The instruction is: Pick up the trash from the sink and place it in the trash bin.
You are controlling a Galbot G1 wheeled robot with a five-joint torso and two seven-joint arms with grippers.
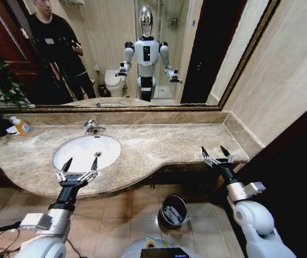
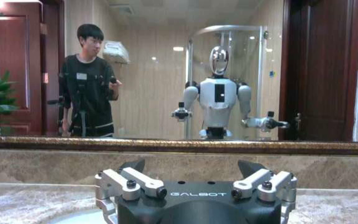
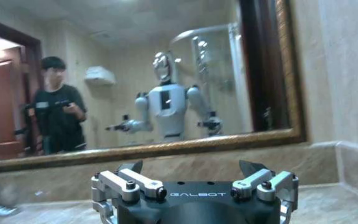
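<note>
The white oval sink (image 1: pixel 83 151) with a chrome faucet (image 1: pixel 92 127) lies at centre left of the head view, set in the beige marble table (image 1: pixel 169 142); its long axis runs left to right across the frame, and the basin looks bare and white. The small round black trash bin with a shiny metallic rim (image 1: pixel 173 210) stands on the tiled floor (image 1: pixel 126 207) at lower centre of the frame, below the table's front edge, mouth upward; inside it lie pale bits that are too small to name.

The left tool (image 1: pixel 78 165) hovers at the near rim of the sink, its two dark-tipped fingers spread apart and pointing toward the mirror (image 1: pixel 115 48), holding nothing. The right tool (image 1: pixel 216 153) hangs at right of centre over the table's front right edge, its fingers likewise apart and empty, aimed the same way. In the left wrist view the left tool (image 2: pixel 195 168) faces the mirror wall; in the right wrist view the right tool (image 3: pixel 191 167) does the same.

An orange soap bottle (image 1: pixel 22 127) stands at the far left of the table, beside a green leafy plant (image 1: pixel 0 86).
</note>
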